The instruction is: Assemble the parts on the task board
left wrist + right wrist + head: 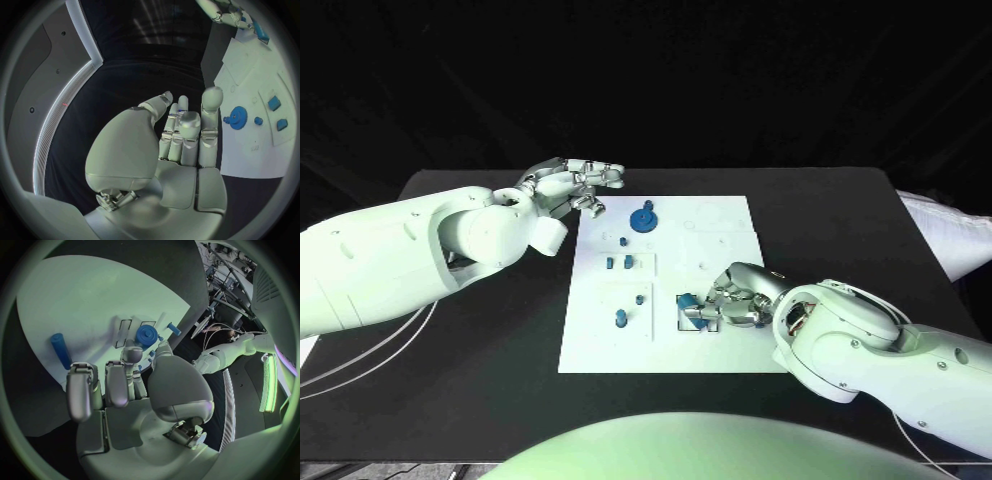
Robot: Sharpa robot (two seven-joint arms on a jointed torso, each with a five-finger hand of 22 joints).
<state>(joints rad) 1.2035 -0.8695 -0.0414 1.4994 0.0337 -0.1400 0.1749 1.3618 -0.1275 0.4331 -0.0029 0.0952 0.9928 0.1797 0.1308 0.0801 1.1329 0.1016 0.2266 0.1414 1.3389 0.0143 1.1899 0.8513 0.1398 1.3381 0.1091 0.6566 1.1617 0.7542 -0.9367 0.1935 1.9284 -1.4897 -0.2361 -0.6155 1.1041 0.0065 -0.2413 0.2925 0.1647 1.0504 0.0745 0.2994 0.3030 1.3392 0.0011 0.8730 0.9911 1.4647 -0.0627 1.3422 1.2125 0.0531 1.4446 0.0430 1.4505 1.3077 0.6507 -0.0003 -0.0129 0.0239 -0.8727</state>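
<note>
Two white arms reach in over the black table (473,350), one from each side. The white task board (718,215) lies in the middle of the table, and both hands are near its edges.

The left hand (571,185) hovers at the board's far left corner, over the table beside the board. In the left wrist view one finger is bent forward and the outermost stands apart from the others, the thumb curved off to the side, and nothing lies in the palm.

The right hand (737,297) hovers well above the near right part of the board. Its fingers are curled down around a small blue piece (689,301) — whether they actually pinch it or only touch it I cannot tell, since the hand covers most of the contact. In the right wrist view the fingers (80,392) bend forward side by side over the board.

The parts, from larger to smaller: a round blue gear (643,220) stands in the far half of the board, near the left hand but apart from it. Two small blue blocks (620,263) lie side by side near the board's middle. A small blue peg (622,319) lies nearer the front edge — left of the right hand, clear of it.
</note>
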